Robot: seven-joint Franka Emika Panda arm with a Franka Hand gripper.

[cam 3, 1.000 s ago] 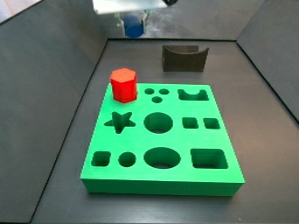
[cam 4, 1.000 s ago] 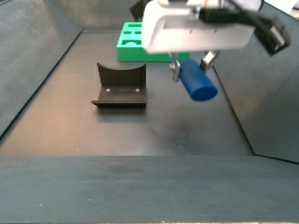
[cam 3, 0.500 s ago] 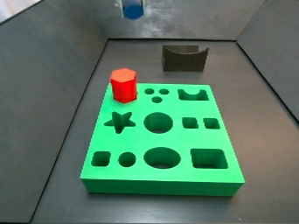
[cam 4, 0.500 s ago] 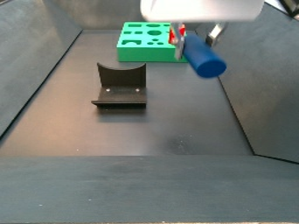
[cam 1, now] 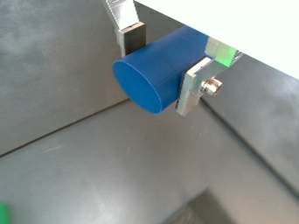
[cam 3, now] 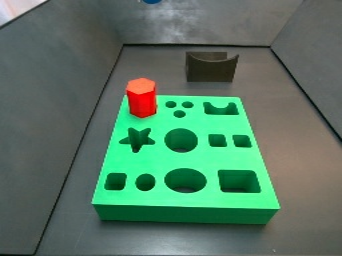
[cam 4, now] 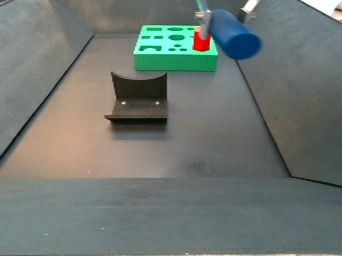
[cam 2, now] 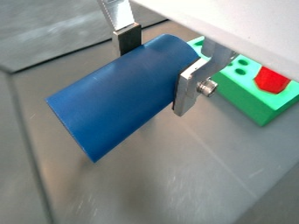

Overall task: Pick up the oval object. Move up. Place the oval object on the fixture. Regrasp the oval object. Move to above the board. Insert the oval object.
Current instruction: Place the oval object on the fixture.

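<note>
The oval object is a dark blue smooth peg lying crosswise between my fingers. My gripper is shut on it, with one finger on one side and the other finger on the opposite side. Both wrist views show this grip, and the peg sticks out past the pads. In a side view the peg hangs high above the floor, right of the fixture and in front of the green board. In a side view only a blue sliver shows at the top edge.
A red hexagonal peg stands in the board at its far left; it also shows in a wrist view. The fixture stands behind the board. Dark sloped walls enclose the floor.
My gripper has risen with the blue peg in it. It has left the top of one side view almost wholly and sits higher in the other.
</note>
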